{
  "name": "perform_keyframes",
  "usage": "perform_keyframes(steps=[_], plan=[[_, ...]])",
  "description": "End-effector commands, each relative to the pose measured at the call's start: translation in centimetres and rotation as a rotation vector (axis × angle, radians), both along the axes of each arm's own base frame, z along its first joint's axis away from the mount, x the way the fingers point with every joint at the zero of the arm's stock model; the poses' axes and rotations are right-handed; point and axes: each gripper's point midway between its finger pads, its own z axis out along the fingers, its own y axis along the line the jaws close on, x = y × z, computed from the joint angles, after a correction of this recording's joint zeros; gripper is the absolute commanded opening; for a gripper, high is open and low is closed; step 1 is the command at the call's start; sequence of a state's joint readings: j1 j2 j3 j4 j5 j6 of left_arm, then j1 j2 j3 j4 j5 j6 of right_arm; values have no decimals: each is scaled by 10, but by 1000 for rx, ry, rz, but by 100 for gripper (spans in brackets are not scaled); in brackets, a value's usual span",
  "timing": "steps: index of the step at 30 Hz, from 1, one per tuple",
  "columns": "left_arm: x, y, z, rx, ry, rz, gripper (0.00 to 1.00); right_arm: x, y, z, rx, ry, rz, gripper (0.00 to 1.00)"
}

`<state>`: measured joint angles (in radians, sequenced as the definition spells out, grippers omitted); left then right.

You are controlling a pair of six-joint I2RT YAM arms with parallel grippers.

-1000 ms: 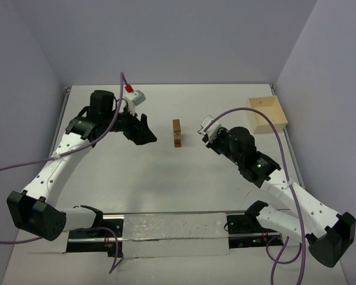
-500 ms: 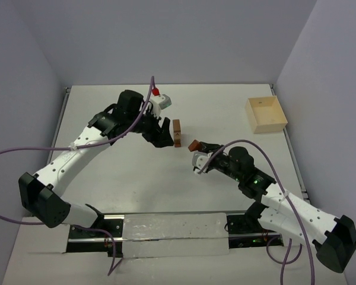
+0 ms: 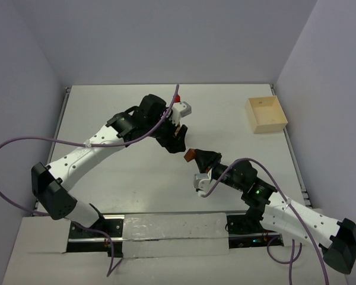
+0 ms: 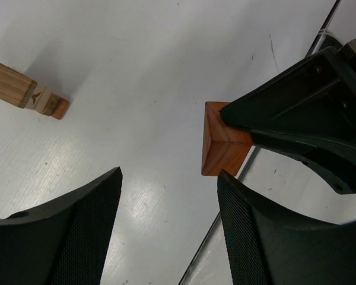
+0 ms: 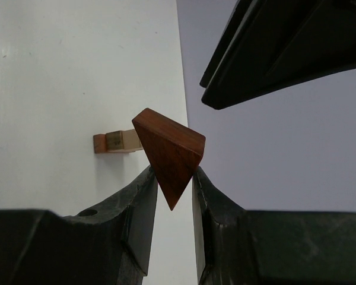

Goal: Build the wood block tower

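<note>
Top external: right gripper (image 3: 194, 157) clamps wedge (image 3: 190, 155), just beside left gripper (image 3: 179, 142)
Left wrist: left jaws apart, empty; wood block tower (image 4: 25, 93) upper left, wedge right
Right wrist: wood block tower straight ahead beyond wedge, upright; right arm nearer

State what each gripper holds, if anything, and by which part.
Right gripper: the triangular wedge, pinched by its pointed end between the fingers. Left gripper: nothing.
</note>
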<state>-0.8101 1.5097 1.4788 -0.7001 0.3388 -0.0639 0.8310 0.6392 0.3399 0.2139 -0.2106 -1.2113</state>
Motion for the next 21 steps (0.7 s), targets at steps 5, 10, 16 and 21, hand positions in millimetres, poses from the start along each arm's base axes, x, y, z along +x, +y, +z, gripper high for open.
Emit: perform_keyframes(steps=[5,10,16,21], plan=[[-12,-19,24,-59,-25,-60,71,3,7,35,122,-19,-15,0],[-12,-26,25,-72,-14,-78,71,2,10,42,161,20,-7,0],[-16,-32,27,-87,-4,-100,71,3,13,51,217,73,-12,0],[-18,-35,27,-97,8,-114,70,3,15,55,237,89,-13,0]])
